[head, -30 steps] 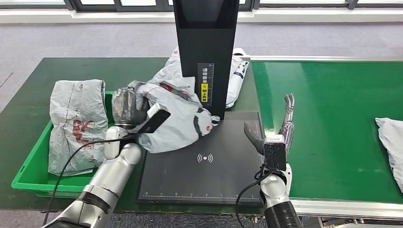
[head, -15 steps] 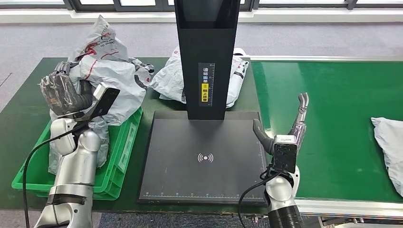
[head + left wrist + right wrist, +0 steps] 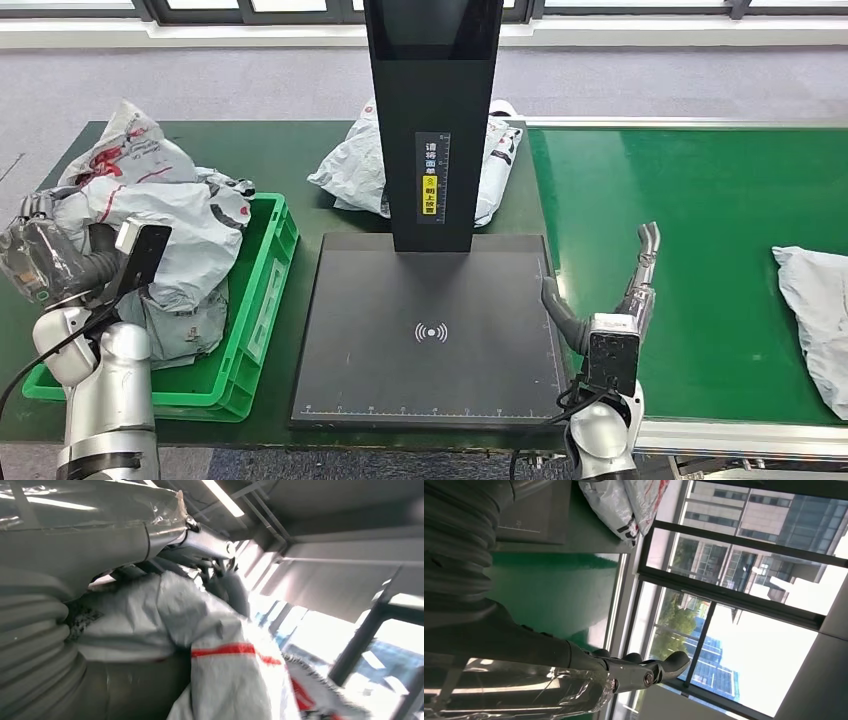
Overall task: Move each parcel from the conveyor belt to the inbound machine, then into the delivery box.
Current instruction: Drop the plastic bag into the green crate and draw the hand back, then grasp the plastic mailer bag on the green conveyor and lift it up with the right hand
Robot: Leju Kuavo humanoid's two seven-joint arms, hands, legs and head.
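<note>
My left hand (image 3: 60, 262) grips a crumpled grey parcel (image 3: 170, 215) with red print and holds it over the green delivery box (image 3: 262, 300) at the left. The left wrist view shows that parcel (image 3: 210, 645) pressed against my fingers. Underneath it, another grey parcel (image 3: 180, 325) lies in the box. My right hand (image 3: 612, 295) is open and upright at the right edge of the black inbound machine's scan plate (image 3: 430, 335), holding nothing. A further grey parcel (image 3: 812, 315) lies on the green conveyor belt (image 3: 700, 220) at the far right.
The machine's black column (image 3: 433, 120) rises at the plate's far edge. A grey parcel (image 3: 355, 165) lies behind it on the table, seen also in the right wrist view as a parcel (image 3: 629, 502). The box stands near the table's left front edge.
My left hand has carried the parcel from the scan plate leftwards over the box. My right hand has shifted slightly right; the conveyor parcel has drifted a little leftwards.
</note>
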